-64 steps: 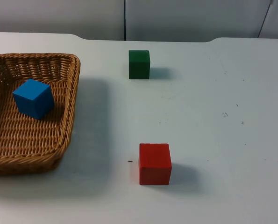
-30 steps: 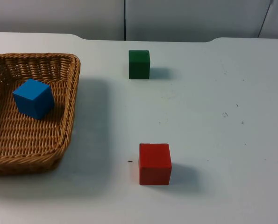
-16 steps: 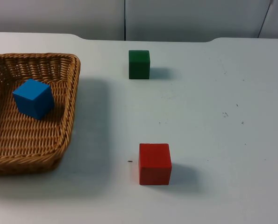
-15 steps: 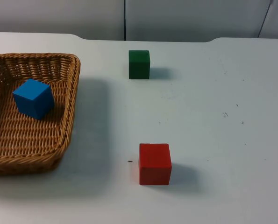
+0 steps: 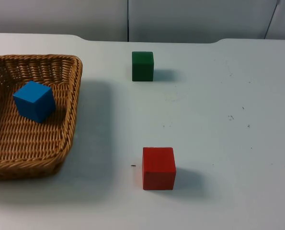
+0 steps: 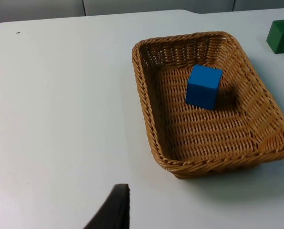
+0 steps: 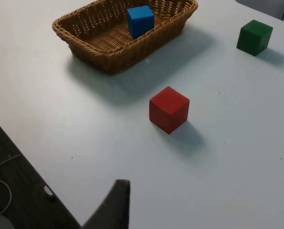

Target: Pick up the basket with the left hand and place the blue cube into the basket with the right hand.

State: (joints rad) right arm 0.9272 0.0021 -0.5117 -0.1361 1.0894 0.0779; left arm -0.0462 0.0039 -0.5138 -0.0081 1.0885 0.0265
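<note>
blue cube: already inside basket, resting on its floor
left gripper: nearer arm, off the basket's near short rim
right gripper: waits, well apart
fingers: can't tell on either

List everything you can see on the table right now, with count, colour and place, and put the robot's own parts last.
basket: one, brown wicker, resting on the table at its left side.
blue cube: one, blue, inside the basket, towards its far half.
green cube: one, green, on the table towards the far edge, to the right of the basket.
red cube: one, red, on the table near the front, apart from the basket.
table: one, white, ending at a grey partition wall.
left end effector: one black fingertip, above bare table beside the basket.
right end effector: one black fingertip, above the table's near edge, short of the red cube.
</note>
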